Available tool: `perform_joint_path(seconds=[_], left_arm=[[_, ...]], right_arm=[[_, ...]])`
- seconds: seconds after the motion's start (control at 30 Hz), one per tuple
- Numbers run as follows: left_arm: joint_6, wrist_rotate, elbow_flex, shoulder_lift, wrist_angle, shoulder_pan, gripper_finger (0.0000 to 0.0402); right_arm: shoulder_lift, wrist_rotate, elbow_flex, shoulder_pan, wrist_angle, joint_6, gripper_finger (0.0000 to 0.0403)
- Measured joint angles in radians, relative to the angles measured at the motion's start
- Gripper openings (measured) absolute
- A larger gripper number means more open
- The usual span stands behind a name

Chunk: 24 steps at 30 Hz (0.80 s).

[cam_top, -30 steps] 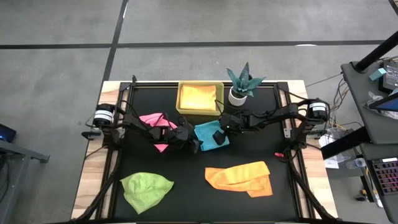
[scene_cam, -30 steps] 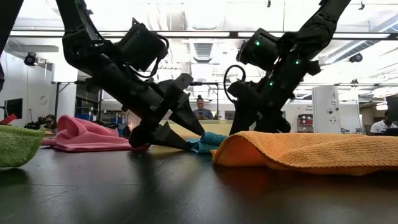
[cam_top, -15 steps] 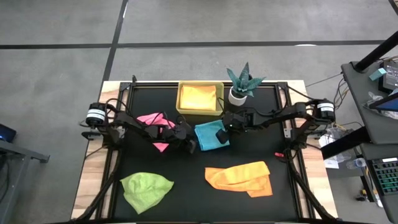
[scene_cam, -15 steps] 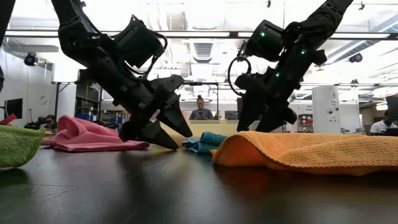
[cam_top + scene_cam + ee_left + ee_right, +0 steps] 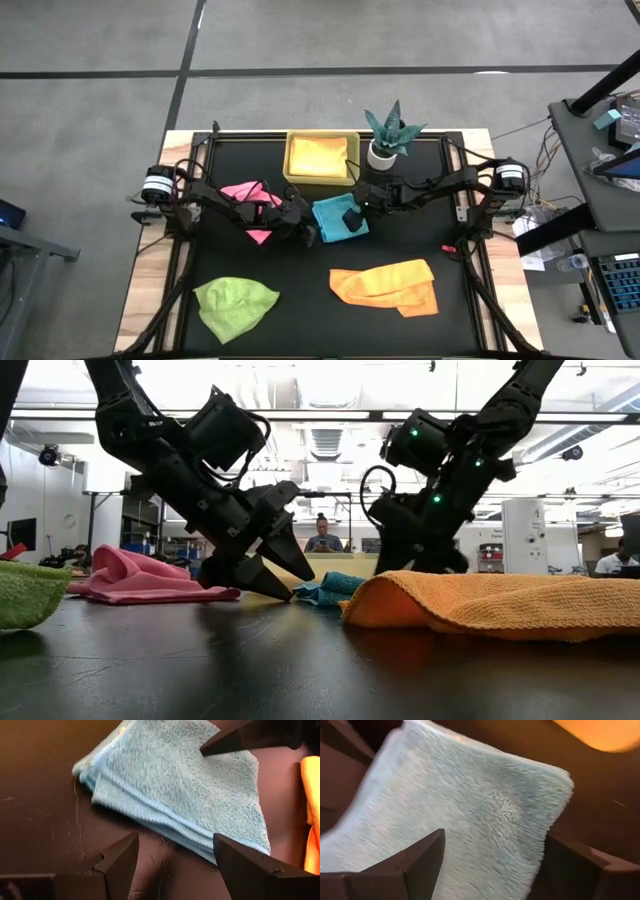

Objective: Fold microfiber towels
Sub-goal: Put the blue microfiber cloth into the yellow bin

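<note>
A turquoise-blue microfiber towel [image 5: 330, 215] lies folded in several layers on the black table, in front of the yellow tray. My left gripper [image 5: 307, 232] is open at the towel's left edge; in the left wrist view its fingers [image 5: 120, 860] stop just short of the layered edge [image 5: 165, 827]. My right gripper [image 5: 352, 218] is open above the towel's right part, its fingers spread on either side of a corner [image 5: 560, 780]. A pink towel [image 5: 250, 198], a lime green towel [image 5: 235, 303] and an orange towel [image 5: 388, 285] lie loose on the table. My right gripper hangs low over the turquoise towel's right part [image 5: 490, 820], slanting down from the table's right. Whether its fingers [image 5: 415, 860] touch the cloth, I cannot tell. My left gripper touches nothing.
The yellow tray [image 5: 295, 175] at the back holds an orange-yellow cloth [image 5: 320, 155]. A small teal plant in a white pot [image 5: 385, 140] stands to the tray's right, close behind my right arm. In the low view the orange towel [image 5: 500, 605] hides the right fingertips. People are in the room beyond the table.
My right gripper rose a little off the turquoise towel and has come back down over it, staying open. My left gripper has drawn its fingertips slightly back from the towel's left edge and tipped a bit. The towel has not moved.
</note>
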Motion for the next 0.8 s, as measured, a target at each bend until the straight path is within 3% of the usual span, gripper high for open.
perform_joint_path(seconds=[0.2,0.4,0.53,0.8], left_arm=[[0.004,-0.002,-0.003,0.002,0.001,0.0,0.0242],[0.007,-0.003,-0.003,0.002,0.001,0.0,0.0242],[0.027,-0.004,-0.003,0.002,0.0,0.0,0.0242],[0.118,-0.004,-0.007,-0.031,-0.036,0.001,0.0242]], right_arm=[[0.054,-0.153,0.0,0.003,0.189,0.005,0.0302],[0.084,-0.198,-0.001,0.003,0.269,0.029,0.027],[0.088,-0.196,-0.001,0.005,0.269,0.03,0.0211],[0.075,-0.195,-0.004,0.008,0.268,-0.004,0.0039]])
